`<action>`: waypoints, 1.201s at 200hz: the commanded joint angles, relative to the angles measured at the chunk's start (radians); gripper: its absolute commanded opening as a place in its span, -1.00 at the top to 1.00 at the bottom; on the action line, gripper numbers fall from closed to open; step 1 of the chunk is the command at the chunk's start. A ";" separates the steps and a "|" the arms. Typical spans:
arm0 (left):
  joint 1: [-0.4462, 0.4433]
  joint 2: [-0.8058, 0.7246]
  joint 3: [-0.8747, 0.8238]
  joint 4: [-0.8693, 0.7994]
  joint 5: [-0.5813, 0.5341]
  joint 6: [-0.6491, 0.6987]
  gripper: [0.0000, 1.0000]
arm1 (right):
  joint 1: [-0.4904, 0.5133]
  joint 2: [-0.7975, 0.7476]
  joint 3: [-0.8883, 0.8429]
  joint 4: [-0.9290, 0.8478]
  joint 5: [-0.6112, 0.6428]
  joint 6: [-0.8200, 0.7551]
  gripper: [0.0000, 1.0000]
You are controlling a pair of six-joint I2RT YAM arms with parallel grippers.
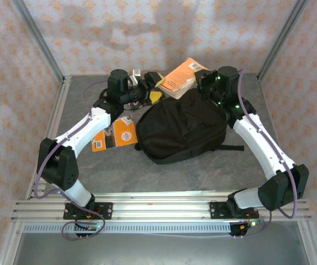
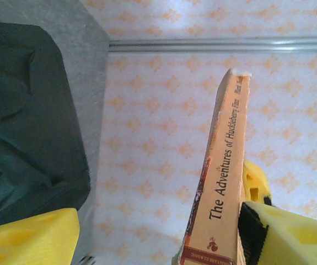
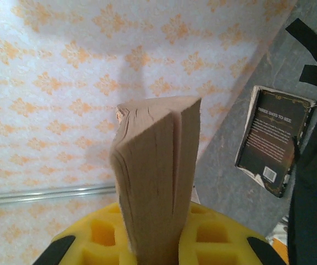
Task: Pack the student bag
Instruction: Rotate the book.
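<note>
Student bag (image 1: 180,130): black, soft, lying flat near the middle of the table (image 1: 202,176), a little right of centre. One strap (image 1: 234,148) trails off its right side. You cannot tell from these views whether its zip is undone.

Orange paperback (image 1: 181,77): held in the air just past the bag's far edge, tilted, between your two arms. The left wrist view reads its spine as "The Adventures of Huckleberry Finn".

Right gripper (image 3: 152,237): closed on the paperback. The right wrist view shows the page edges rising straight out from between the yellow fingers, with both covers pressed.

Left gripper (image 2: 147,221): jaws spread wide and gripping nothing. One yellow finger (image 2: 268,232) lies against the paperback's cover beside the spine. The other finger (image 2: 26,237) stands well apart from it, with patterned wall showing in the gap.

Second orange book (image 1: 114,135): flat on the table just left of the bag, partly under your left arm.

Black-covered book (image 3: 274,141): flat on the table beside the bag, back cover up; its small print is too small to read.
</note>
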 commanded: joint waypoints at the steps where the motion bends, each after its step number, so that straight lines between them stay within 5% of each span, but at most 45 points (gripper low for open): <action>1: -0.010 -0.023 -0.031 0.153 -0.082 -0.171 -0.55 | 0.021 -0.045 -0.003 0.102 0.100 0.063 1.00; 57: -0.076 -0.011 -0.022 0.202 -0.134 -0.213 -0.51 | 0.051 -0.054 -0.062 0.161 0.135 0.124 1.00; 82: -0.107 0.002 -0.007 0.248 -0.139 -0.226 -0.28 | 0.057 -0.066 -0.085 0.167 0.149 0.136 1.00; 105: -0.121 -0.003 -0.010 0.273 -0.159 -0.226 0.13 | 0.058 -0.076 -0.099 0.164 0.162 0.129 1.00; 130: -0.123 -0.014 -0.025 0.281 -0.155 -0.216 0.87 | 0.059 -0.086 -0.094 0.116 0.172 0.093 1.00; 134: -0.121 -0.019 -0.028 0.273 -0.156 -0.213 1.00 | 0.060 -0.089 -0.086 0.097 0.175 0.072 0.84; 150: -0.103 -0.061 -0.051 0.214 -0.163 -0.178 1.00 | 0.059 -0.094 0.001 -0.083 0.211 -0.089 -0.10; 161: -0.079 -0.107 -0.057 0.133 -0.167 -0.129 1.00 | 0.059 -0.099 0.074 -0.262 0.281 -0.198 -0.33; 188: -0.029 -0.222 -0.024 -0.243 -0.174 0.087 1.00 | 0.059 -0.141 0.100 -0.488 0.423 -0.303 -0.42; 240: -0.026 -0.406 0.047 -1.030 -0.579 0.475 1.00 | 0.117 -0.024 0.149 -0.649 0.200 -0.537 -0.35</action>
